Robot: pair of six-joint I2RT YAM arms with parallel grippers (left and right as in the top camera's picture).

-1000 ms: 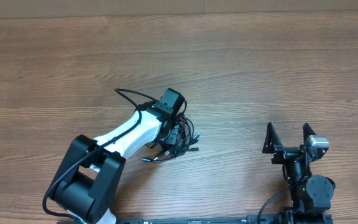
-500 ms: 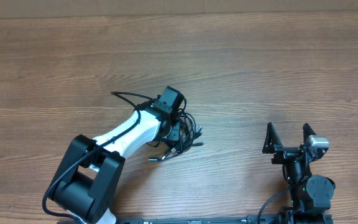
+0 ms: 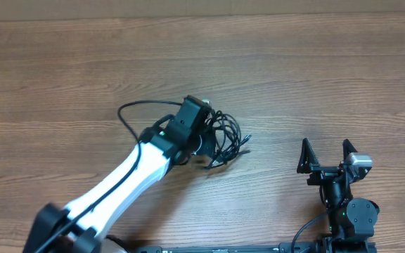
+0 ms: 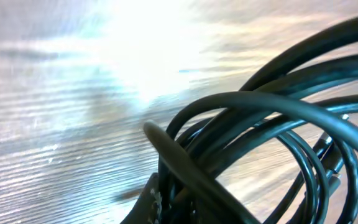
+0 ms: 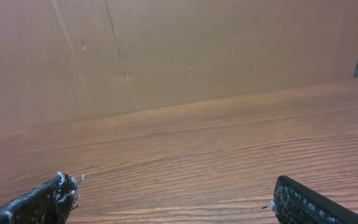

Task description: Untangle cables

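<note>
The cables (image 3: pixel 223 139) are a bunch of thin black cords in a tangle at the table's middle, with loose ends sticking out to the right. My left gripper (image 3: pixel 204 144) sits in the bunch and is shut on it; the left wrist view shows black cords (image 4: pixel 272 130) looped tightly across the jaws, with the fingertips mostly hidden. My right gripper (image 3: pixel 327 152) is open and empty at the front right, well apart from the cables. The right wrist view shows its two spread fingertips (image 5: pixel 173 199) over bare wood.
The wooden table (image 3: pixel 315 77) stretches around the bunch. A brown cardboard wall (image 5: pixel 166 50) stands at the table's far edge. A thicker black wire (image 3: pixel 129 112) loops off the left arm to the left of the gripper.
My left gripper has moved up and to the right with the cable bunch, and its arm has stretched out. The right arm has not moved.
</note>
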